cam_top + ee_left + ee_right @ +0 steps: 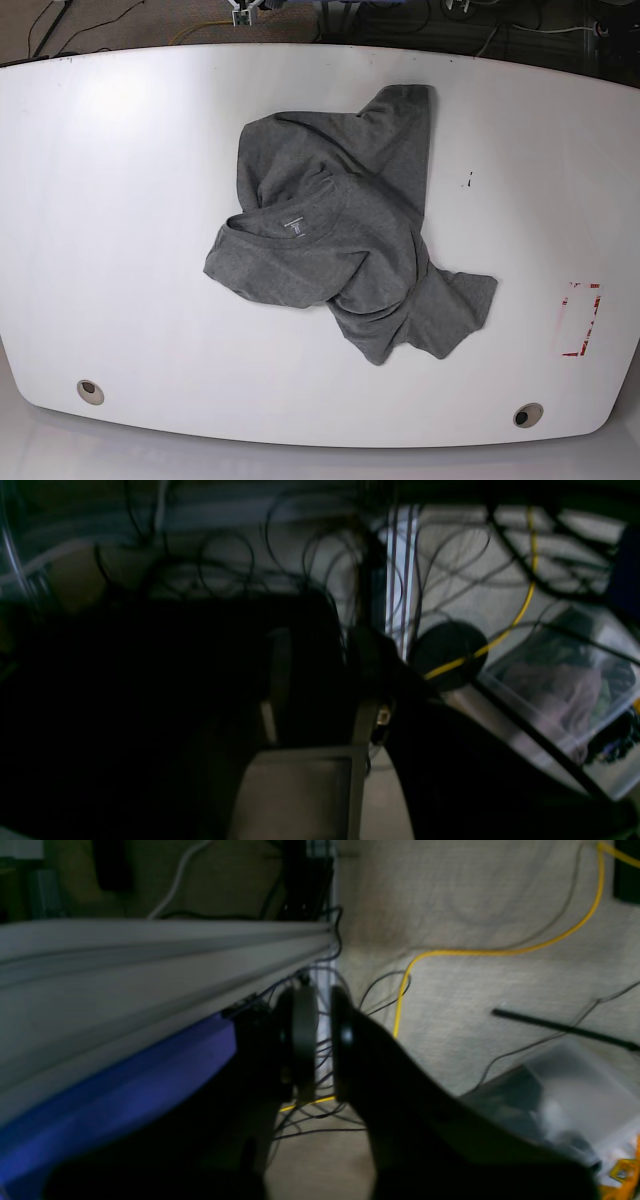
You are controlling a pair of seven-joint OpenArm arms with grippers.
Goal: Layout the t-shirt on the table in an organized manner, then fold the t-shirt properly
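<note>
The dark grey t-shirt (pixel 340 240) lies crumpled in a heap near the middle of the white table (pixel 120 200), collar up with small white print inside, one sleeve spread toward the front right. My right gripper just shows at the top edge of the base view. Both wrist cameras look off the table at the floor. My right gripper (pixel 324 1040) has its dark fingers drawn almost together, only a thin slit between them and nothing held. My left gripper (pixel 325 690) is a dark blurred shape; how its jaws stand is unreadable.
Two round grommet holes (pixel 90 391) (pixel 527 414) sit near the table's front edge, and a red tape mark (pixel 581 320) at the right. The wrist views show a floor with black cables, a yellow cable (pixel 500 951) and a clear plastic bin (pixel 565 690).
</note>
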